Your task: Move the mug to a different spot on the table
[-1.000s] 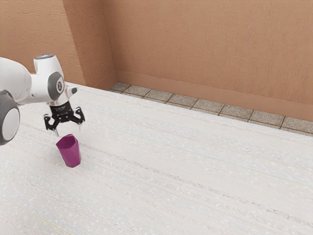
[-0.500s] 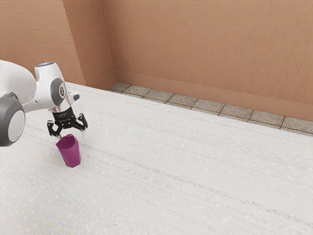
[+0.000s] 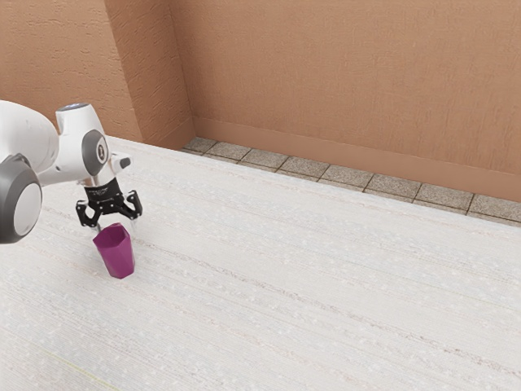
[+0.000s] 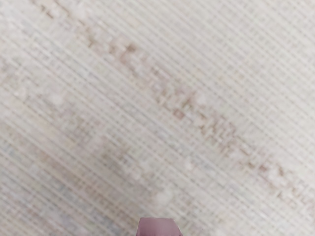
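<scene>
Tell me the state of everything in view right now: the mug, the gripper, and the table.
mug: upright on the table, mouth up, not held.
gripper: open, fingers spread just above the mug's rim.
table: bears the mug near the exterior view's left.

Matt smooth mug (image 3: 115, 252), pale rough-grained table (image 3: 326, 277), coarse matt wall (image 3: 342, 73)

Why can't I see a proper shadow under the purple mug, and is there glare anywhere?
Exterior view: the light is soft and even, so the mug leaves no distinct shadow on the table, and nothing glares. Wrist view: the table is evenly lit too, without bright spots.
</scene>
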